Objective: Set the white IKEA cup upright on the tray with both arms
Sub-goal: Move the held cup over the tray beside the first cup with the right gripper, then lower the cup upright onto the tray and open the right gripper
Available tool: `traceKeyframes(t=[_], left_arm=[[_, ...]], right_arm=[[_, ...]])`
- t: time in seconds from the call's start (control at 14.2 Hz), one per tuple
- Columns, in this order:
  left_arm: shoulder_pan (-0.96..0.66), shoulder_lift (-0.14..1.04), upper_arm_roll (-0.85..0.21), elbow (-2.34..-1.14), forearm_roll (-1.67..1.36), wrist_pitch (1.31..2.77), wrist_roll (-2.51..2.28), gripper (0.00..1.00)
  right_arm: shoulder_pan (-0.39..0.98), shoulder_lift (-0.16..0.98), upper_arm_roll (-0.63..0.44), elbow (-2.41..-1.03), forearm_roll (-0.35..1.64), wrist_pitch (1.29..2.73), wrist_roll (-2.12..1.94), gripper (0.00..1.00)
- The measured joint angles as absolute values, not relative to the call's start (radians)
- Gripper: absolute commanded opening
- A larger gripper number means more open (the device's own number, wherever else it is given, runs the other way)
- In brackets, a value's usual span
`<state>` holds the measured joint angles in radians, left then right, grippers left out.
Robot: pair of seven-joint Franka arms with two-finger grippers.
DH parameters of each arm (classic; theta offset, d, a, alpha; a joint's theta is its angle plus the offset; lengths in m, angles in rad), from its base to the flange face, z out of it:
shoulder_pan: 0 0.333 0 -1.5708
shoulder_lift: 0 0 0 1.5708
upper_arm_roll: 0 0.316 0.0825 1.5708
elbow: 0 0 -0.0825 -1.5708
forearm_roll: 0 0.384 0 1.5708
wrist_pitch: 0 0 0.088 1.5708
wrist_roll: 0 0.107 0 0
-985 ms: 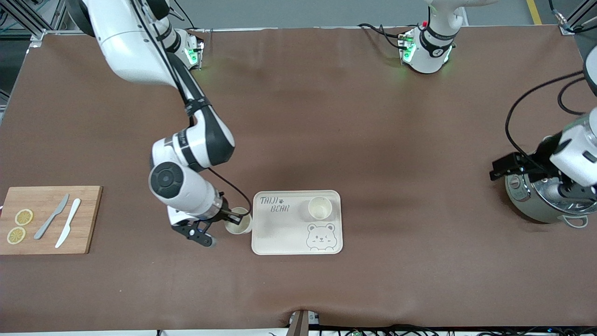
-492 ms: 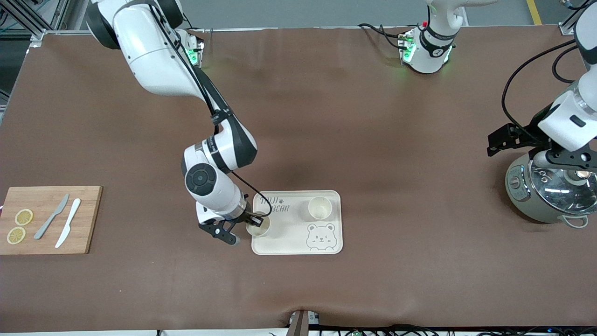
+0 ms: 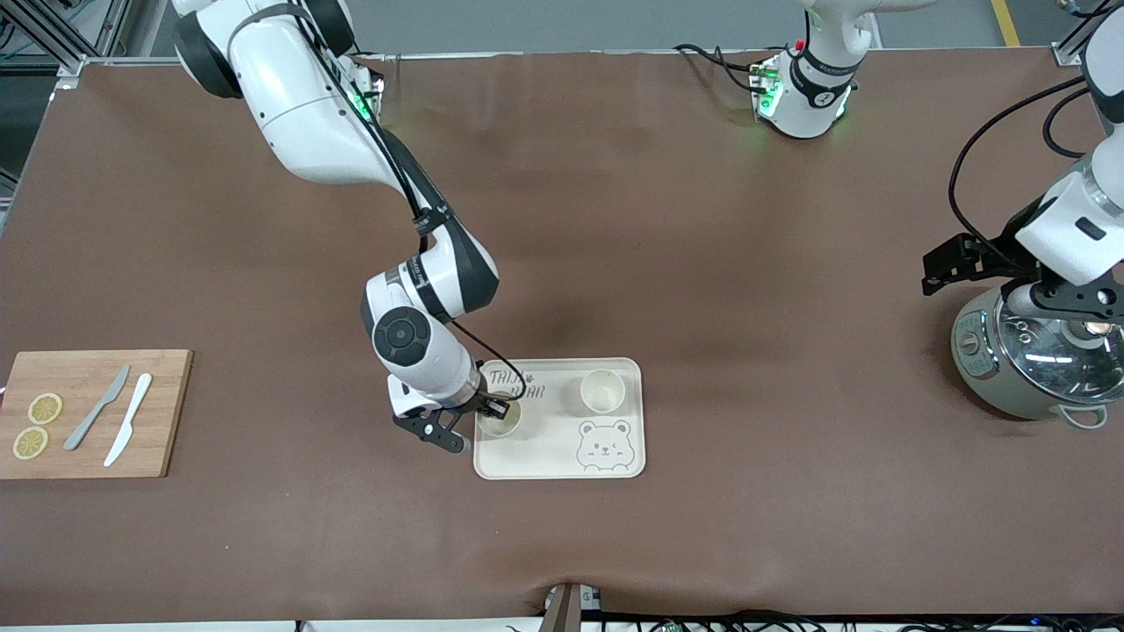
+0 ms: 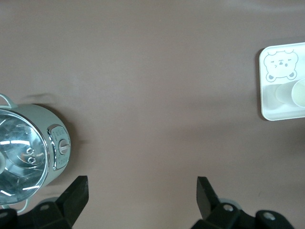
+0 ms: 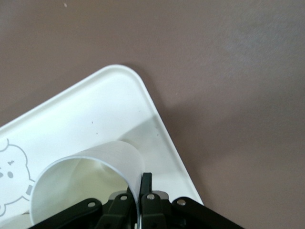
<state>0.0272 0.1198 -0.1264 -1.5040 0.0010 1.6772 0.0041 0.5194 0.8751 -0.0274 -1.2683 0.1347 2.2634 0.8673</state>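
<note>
The work surface is a brown table covered edge to edge by a smooth mat. Both arm bases stand along its upper edge in the front view.

The cream tray lies flat near the middle of the table, nearer to the front camera than the bases. One white cup stands upright on the tray, above the printed bear face. A second white cup sits over the tray's end toward the right arm, mouth up; whether its base touches the tray cannot be told.

The right gripper is clamped on that second cup's rim, one finger inside the wall and one outside, as the right wrist view shows.

The left gripper hangs over the lidded cooker at the left arm's end of the table, fingers spread wide, holding nothing. This arm is moving slowly.

A wooden cutting board lies at the right arm's end, carrying two lemon slices, a grey knife and a white knife.

Bare mat surrounds the tray on all sides, with wide open stretches toward the board and toward the cooker.
</note>
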Motion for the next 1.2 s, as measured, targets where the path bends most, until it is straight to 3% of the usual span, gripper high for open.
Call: traceKeyframes(t=[0.42,0.7,0.77,0.84,1.2], left_arm=[[-0.078,0.104,-0.027,-1.504,0.001,1.663,0.004,1.00],[-0.060,0.104,-0.008,-1.505,0.001,1.663,0.023,1.00],[-0.054,0.104,-0.007,-1.506,0.001,1.662,0.037,1.00],[-0.050,0.104,-0.007,-1.507,0.001,1.662,0.040,1.00],[-0.052,0.105,-0.007,-1.504,0.001,1.662,0.040,1.00]], right_arm=[[0.533,0.892,-0.028,-1.268,0.135,2.288,0.875,0.00],[0.534,0.893,-0.028,-1.268,0.135,2.288,0.875,0.02],[0.534,0.893,-0.028,-1.268,0.135,2.288,0.875,0.57],[0.534,0.893,-0.028,-1.268,0.135,2.288,0.875,1.00],[0.534,0.893,-0.028,-1.264,0.135,2.291,0.875,1.00]])
